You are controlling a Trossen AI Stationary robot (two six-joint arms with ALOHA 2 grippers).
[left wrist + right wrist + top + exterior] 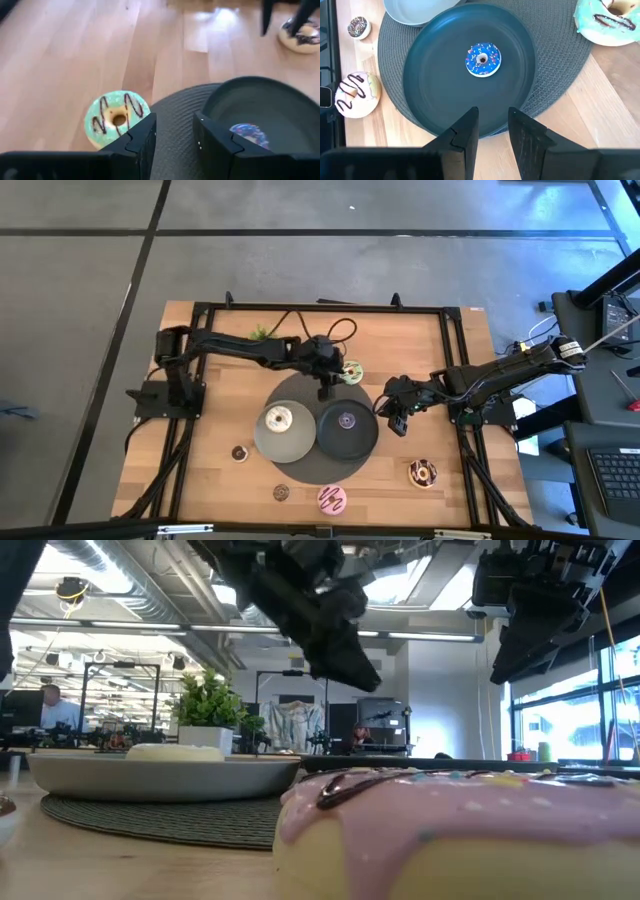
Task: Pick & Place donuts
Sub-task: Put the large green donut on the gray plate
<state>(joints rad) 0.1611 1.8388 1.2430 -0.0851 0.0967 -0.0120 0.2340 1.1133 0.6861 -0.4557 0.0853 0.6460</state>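
Green-iced donut (351,372) lay on the table just above centre of the high view, probably soft and light, best pinched across its ring by the left gripper (326,383), fingers (141,142) apart and empty.

A robotics lab or open workshop. Exposed ducts (130,580) and strip lights run across the ceiling behind the left gripper (345,660); beyond it stand equipment racks (290,710) and a person at a bench (55,710). A keyboard (615,470) lies beyond the right arm.
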